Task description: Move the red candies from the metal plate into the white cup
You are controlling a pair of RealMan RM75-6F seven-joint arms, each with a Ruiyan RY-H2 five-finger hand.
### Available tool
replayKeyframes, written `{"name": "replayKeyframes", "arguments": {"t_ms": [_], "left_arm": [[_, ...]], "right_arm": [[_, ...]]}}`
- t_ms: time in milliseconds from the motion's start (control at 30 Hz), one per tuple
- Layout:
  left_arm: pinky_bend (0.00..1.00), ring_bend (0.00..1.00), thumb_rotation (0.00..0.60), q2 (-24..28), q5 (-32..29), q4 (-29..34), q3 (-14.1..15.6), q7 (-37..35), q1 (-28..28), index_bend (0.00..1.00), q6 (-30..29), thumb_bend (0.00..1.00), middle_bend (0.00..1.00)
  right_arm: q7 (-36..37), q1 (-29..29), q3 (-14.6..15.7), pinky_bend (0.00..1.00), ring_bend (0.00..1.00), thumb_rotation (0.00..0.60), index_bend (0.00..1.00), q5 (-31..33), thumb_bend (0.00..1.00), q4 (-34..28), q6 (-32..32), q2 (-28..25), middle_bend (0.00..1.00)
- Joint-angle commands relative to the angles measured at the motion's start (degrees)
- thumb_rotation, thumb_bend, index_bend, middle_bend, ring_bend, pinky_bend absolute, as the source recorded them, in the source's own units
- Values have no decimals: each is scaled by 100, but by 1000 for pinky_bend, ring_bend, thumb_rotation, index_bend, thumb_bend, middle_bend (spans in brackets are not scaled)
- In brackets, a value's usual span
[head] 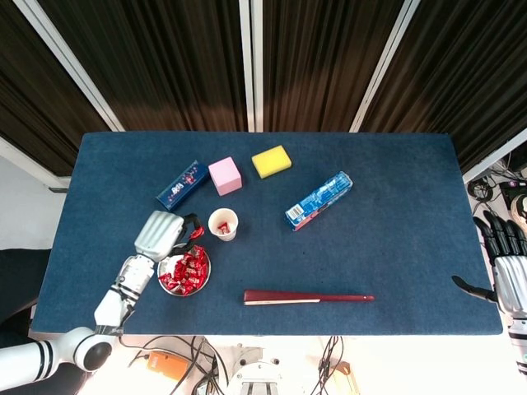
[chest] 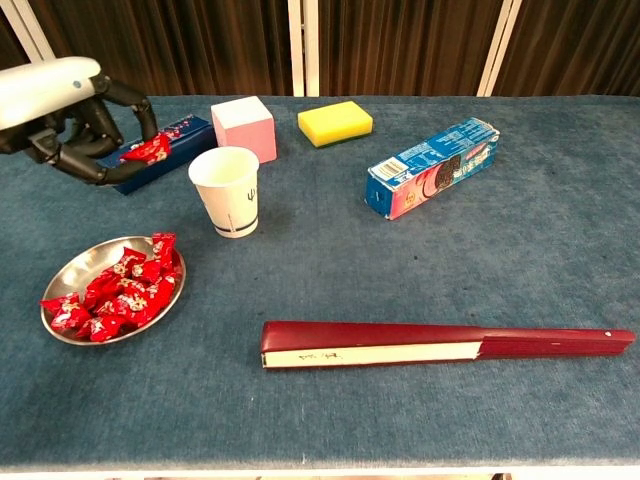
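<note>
The left hand (chest: 70, 115) pinches one red candy (chest: 147, 151) in the air at nine o'clock of the white cup (chest: 226, 190). The metal plate (chest: 75, 267) sits at seven. A loose pinch could drop it short. The right hand (head: 504, 267) idles, fingers spread.

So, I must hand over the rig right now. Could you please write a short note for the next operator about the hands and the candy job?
Left robot hand: raised left of the white paper cup, pinching one red wrapped candy in its fingertips.
Right robot hand: open, holding nothing, at the table's right edge.
Round metal plate: in front of the cup, a pile of red candies lying on it.
Done: the head view shows at least one red candy inside the cup.
Left: drop the held candy into the cup, then move the rest of the pile.
</note>
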State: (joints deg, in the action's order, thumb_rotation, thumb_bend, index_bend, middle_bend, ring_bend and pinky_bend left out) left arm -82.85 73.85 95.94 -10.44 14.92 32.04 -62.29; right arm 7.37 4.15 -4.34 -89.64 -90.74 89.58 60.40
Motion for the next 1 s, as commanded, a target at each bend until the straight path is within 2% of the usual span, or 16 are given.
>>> {"name": "replayKeyframes", "arguments": {"t_ms": [33, 267, 367, 500, 667, 800, 1000], "left_arm": [[716, 845, 600, -179, -351, -90, -293, 84, 393, 551, 383, 410, 932], [717, 845, 600, -429, -1114, -329, -471, 718, 849, 533, 703, 386, 932], [716, 845, 600, -444, -1396, -298, -461, 964, 942, 466, 706, 329, 930], [717, 844, 600, -444, -1471, -214, -416, 986, 950, 373, 596, 254, 929], [716, 844, 588, -353, -1299, -48, -314, 817, 758, 255, 204, 167, 928], [716, 844, 589, -77, -926, 212, -103, 594, 423, 254, -237, 166, 928], [716, 844, 579, 414, -251, 449, 455, 172, -212, 313, -827, 206, 928]], "right_arm": [[0, -16, 3, 0, 0, 600, 0, -1, 120, -4, 21, -11, 0], [54, -56, 1, 0, 0, 600, 0, 56, 120, 39, 27, -14, 0], [86, -60, 1, 0, 0, 600, 0, 76, 120, 79, 11, -1, 0], [114, -52, -7, 0, 0, 600, 0, 97, 120, 113, -19, 13, 0], [130, -38, -21, 0, 0, 600, 0, 76, 120, 118, -16, 8, 0], [127, -24, -49, 0, 0, 600, 0, 52, 120, 109, 11, -13, 0], [95, 4, -68, 0, 0, 600, 0, -18, 120, 61, 43, -39, 0]]}}
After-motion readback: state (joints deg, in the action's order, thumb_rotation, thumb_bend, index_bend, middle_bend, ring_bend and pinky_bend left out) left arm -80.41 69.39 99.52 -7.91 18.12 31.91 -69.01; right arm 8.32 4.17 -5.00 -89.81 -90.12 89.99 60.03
